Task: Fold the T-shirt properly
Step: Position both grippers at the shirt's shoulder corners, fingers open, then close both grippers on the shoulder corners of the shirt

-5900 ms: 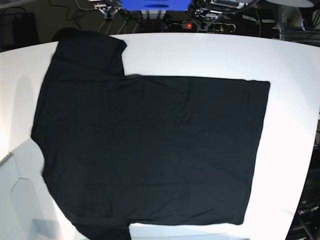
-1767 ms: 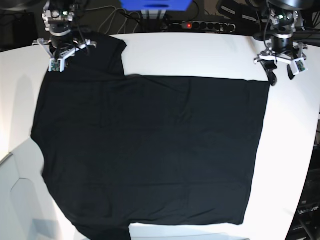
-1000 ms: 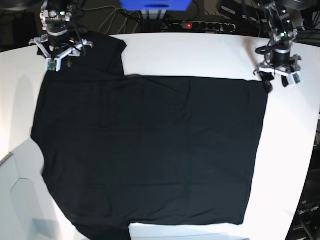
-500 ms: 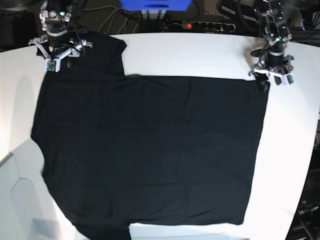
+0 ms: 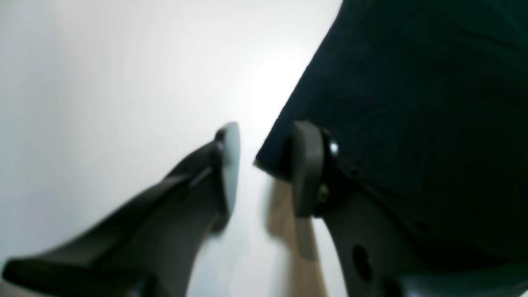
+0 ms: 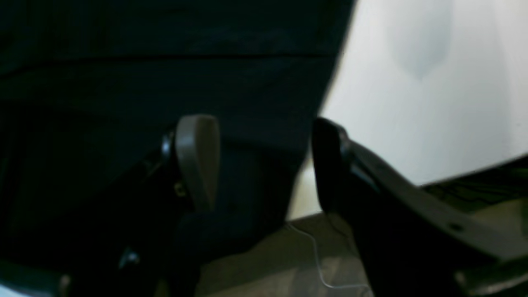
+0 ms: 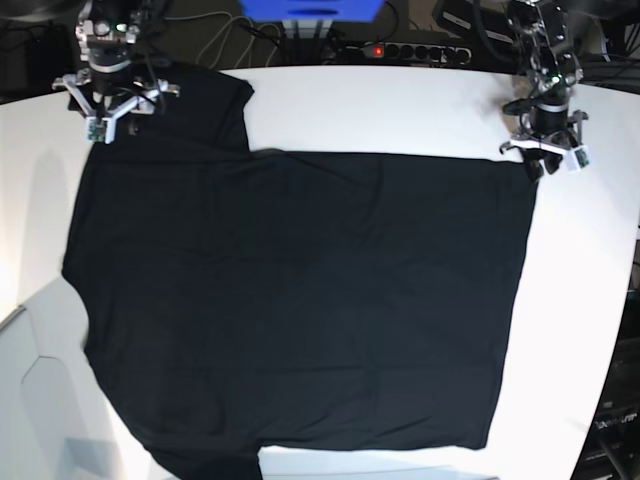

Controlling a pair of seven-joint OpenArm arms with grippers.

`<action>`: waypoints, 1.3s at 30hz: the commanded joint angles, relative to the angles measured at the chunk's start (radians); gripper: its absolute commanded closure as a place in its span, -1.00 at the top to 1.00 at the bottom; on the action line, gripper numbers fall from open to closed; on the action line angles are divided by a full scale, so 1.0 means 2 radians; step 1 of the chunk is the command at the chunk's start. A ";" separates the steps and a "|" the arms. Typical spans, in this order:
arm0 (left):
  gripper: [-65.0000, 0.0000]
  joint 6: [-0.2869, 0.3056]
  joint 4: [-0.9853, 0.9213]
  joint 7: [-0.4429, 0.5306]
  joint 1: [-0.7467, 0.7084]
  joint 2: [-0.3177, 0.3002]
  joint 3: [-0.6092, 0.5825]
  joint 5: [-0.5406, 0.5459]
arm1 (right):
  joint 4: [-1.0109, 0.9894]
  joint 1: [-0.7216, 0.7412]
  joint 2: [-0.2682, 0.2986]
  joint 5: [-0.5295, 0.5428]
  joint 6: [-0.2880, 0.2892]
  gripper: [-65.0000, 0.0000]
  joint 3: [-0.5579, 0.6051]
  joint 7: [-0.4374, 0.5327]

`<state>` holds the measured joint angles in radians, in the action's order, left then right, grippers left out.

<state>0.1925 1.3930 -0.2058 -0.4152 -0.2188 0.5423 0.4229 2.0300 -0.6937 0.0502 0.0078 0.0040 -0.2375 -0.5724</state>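
In the base view the white bench point(image 7: 400, 110) carries the T-shirt point(image 7: 300, 300), a plain black cloth spread flat over most of the surface. Left to right: bare white bench lies along the shirt's left edge, and low on that side a grey-white corner piece point(image 7: 40, 400) sits against the bench edge. The far sleeve reaches to the bench's back edge at upper left, and the near sleeve runs off the bottom of the picture.

Over that far sleeve hangs the right gripper point(image 7: 108, 112). In its wrist view the fingers point(image 6: 198, 156) are spread apart — released, with nothing between them; one finger stands over the black cloth, the other over the white bench just past the sleeve's edge, with the bench's rim and dark floor below.

The body of the shirt runs rightward as a broad rectangle, its top edge nearly straight, with an open strip of bench behind it up to the cables and power strip point(image 7: 400, 50) at the back. Its hem forms the right edge, slanting slightly inward toward the bottom, with a wide band of bare bench beyond.

At the hem's upper corner sits the left gripper point(image 7: 545, 155). Its wrist view shows the fingers point(image 5: 307, 165) parted, straddling the very corner of the cloth — one over the fabric, one over bare bench — not yet clenched on it.
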 commanded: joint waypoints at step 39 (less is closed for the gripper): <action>-1.00 0.003 0.120 -0.019 -0.073 0.002 0.005 0.003 | -0.084 0.055 0.001 0.002 0.072 0.37 -0.102 0.008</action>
<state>0.1955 1.6215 -0.2657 -0.5564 -0.2024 0.5461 0.4236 1.8431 -0.5816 0.0441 0.0147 0.1398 -0.4332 -0.5774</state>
